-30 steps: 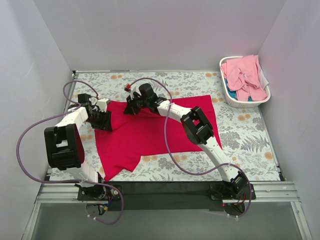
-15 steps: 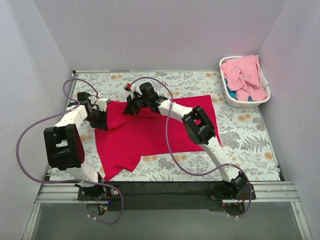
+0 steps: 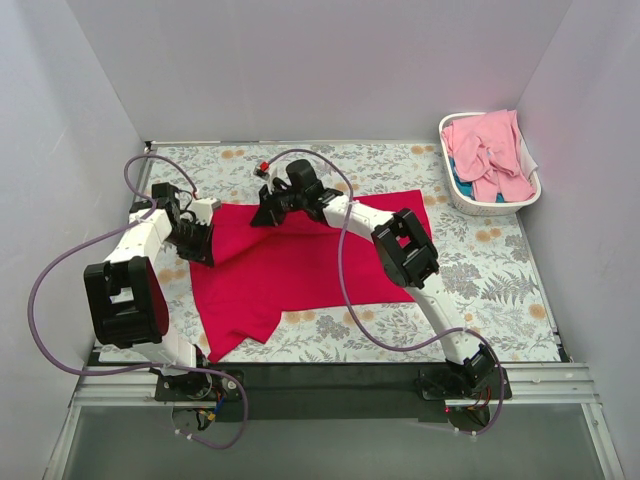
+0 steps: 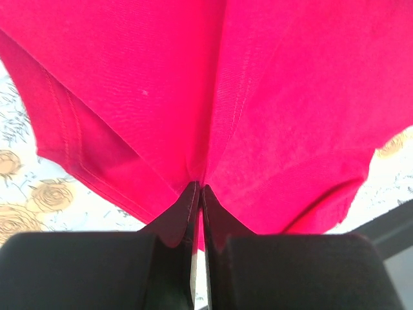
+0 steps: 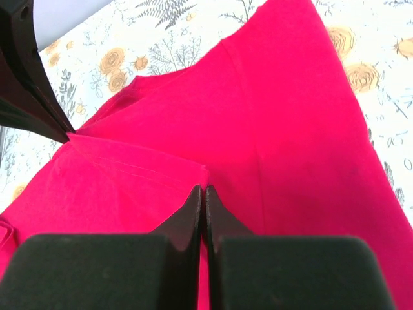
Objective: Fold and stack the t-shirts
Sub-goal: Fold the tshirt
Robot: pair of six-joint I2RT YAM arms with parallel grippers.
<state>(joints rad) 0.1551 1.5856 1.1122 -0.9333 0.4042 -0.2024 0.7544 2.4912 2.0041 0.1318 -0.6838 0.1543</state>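
3 plain walls close in the table: a far wall, a left wall and a right wall, all bare, matte and pale grey-lilac. The table has a white covering printed with grey ferns and tan roses, ending at a black strip along its near edge. Just nearer runs a slotted aluminium rail, then a smooth grey surface. A white plastic laundry basket stands in the far right corner. The light is soft and even, the shadows faint.
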